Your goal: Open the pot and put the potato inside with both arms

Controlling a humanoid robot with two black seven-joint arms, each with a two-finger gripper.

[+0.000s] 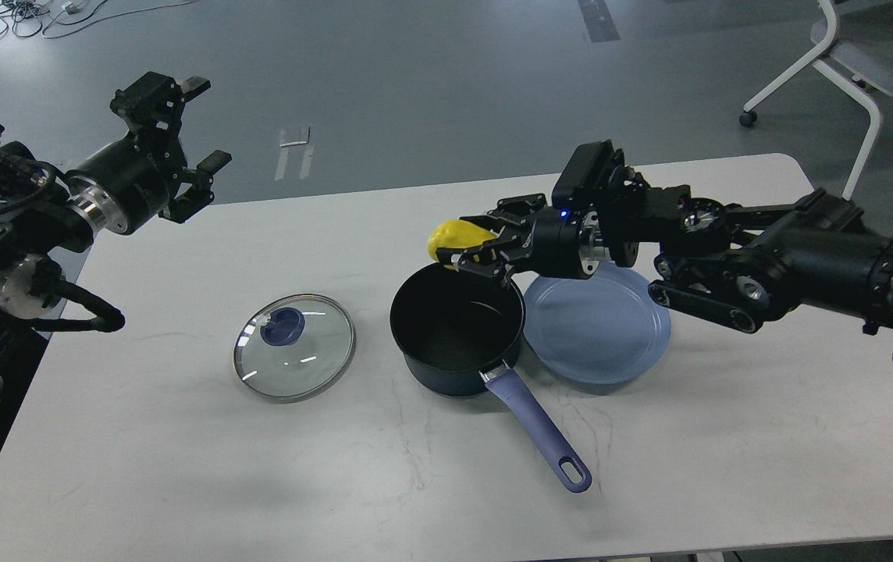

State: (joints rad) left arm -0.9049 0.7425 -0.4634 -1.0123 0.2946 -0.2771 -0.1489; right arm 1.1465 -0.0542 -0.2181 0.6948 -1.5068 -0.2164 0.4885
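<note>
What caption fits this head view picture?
Right end effector holds the potato over the open pot; lid lies beside it.

Potato (456,238) in right gripper (471,243) above pot (458,328)

A bright yellow potato (458,239) is seen against black fingers (478,251), above a dark navy pot (458,328) with a black interior and a lavender-blue handle. A pale blue-grey plate (599,332) and a clear glass lid (294,346), rimmed in silver and topped by a dark blue knob, are set off by the white bench (181,468), faintly marked with grey scuffs. Grey floor (415,78) is shown behind.
</note>
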